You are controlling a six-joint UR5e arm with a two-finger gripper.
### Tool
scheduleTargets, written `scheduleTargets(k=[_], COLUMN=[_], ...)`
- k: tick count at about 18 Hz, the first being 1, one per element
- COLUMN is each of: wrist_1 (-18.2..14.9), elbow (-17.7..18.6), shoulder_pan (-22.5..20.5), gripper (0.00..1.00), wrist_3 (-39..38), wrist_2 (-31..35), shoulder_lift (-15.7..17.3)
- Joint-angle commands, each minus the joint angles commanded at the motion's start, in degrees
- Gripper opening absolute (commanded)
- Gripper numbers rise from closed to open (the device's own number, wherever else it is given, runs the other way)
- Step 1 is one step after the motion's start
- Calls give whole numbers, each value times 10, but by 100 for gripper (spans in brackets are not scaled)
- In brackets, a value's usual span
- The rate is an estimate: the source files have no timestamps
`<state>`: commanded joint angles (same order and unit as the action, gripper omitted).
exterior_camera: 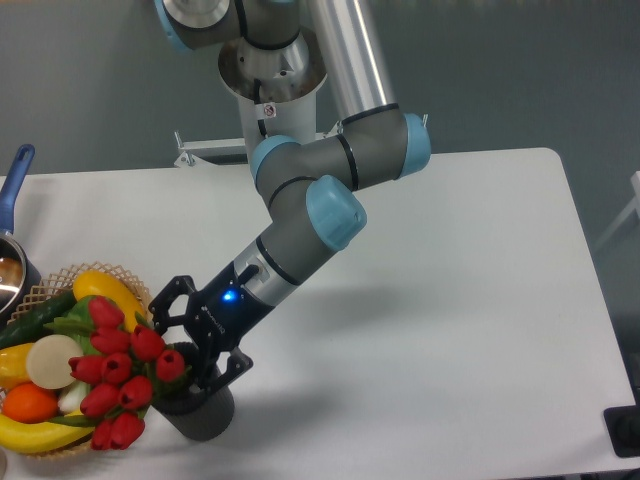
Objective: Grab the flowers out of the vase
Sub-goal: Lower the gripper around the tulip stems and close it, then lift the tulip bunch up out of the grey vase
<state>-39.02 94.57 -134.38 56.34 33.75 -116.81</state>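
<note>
From the fixed camera, the gripper (187, 340) is seen with its fingers spread apart, poised at the mouth of the vase (198, 408) — nothing is grasped. The flowers (118, 375) are held in the vase, leaning left over the wicker basket (46, 288). The lettering on the gripper body cannot be read.

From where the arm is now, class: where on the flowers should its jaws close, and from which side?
Probably on the stems just above the vase mouth, coming from the right. The flowers lean left over the basket, and the gripper is open there.
</note>
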Motion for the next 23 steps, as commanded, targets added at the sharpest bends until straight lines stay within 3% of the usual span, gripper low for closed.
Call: scheduleTargets(k=[10,18,23], wrist_1=[-1,-1,-1], elbow=[1,4,-17], shoulder_pan=[-8,-13,-13], gripper=[0,0,0], wrist_3=[0,-67,-84], wrist_2=[-4,-22,-25], shoulder_lift=[15,78,92])
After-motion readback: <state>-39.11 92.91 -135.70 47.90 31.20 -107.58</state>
